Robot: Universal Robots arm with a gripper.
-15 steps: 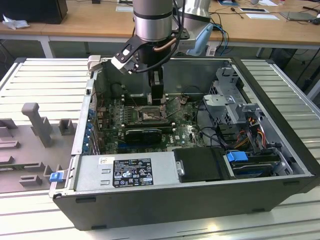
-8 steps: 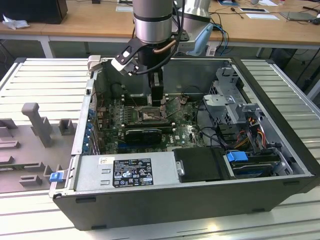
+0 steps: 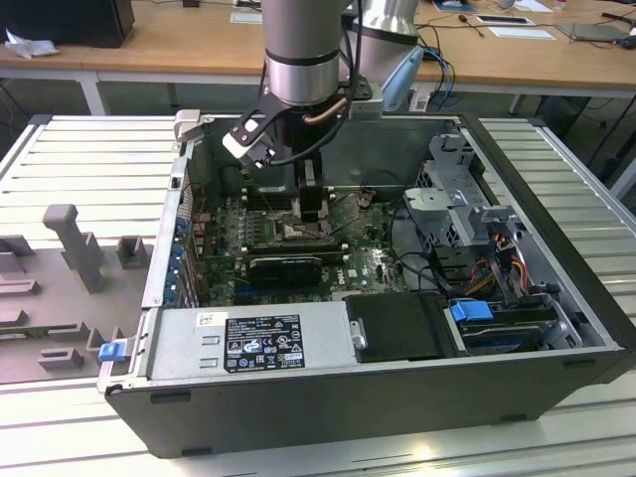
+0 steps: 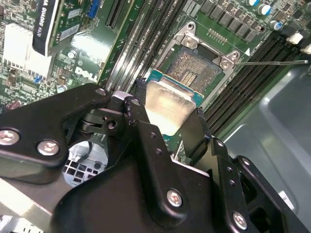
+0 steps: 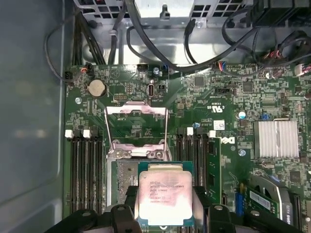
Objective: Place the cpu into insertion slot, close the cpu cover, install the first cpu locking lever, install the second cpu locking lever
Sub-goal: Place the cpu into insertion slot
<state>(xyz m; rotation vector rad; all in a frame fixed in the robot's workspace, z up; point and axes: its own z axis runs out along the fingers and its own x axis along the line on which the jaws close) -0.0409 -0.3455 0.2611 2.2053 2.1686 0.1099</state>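
- Black fingers [image 4: 141, 124] of the gripper [image 4: 168, 110] fill the foreground of the second wrist view. The jaws are drawn in on two opposite edges of the chip [image 4: 167, 104], pinching it between them.
- Held with its pale silvery face up, the chip hangs above the green circuit board [image 5: 233, 97], over the near side of the socket [image 4: 197, 70] and not seated in it.
- Past the chip, the socket's brownish-gold centre lies bare.
- Beyond the socket, in the first wrist view, the cover [image 5: 137, 108] stands swung open, with board showing through its cut-out.
- Farthest out, in the exterior view, the arm [image 3: 303, 50] drops straight down into the open computer case [image 3: 378, 397], wrist vertical, gripper low over the board.
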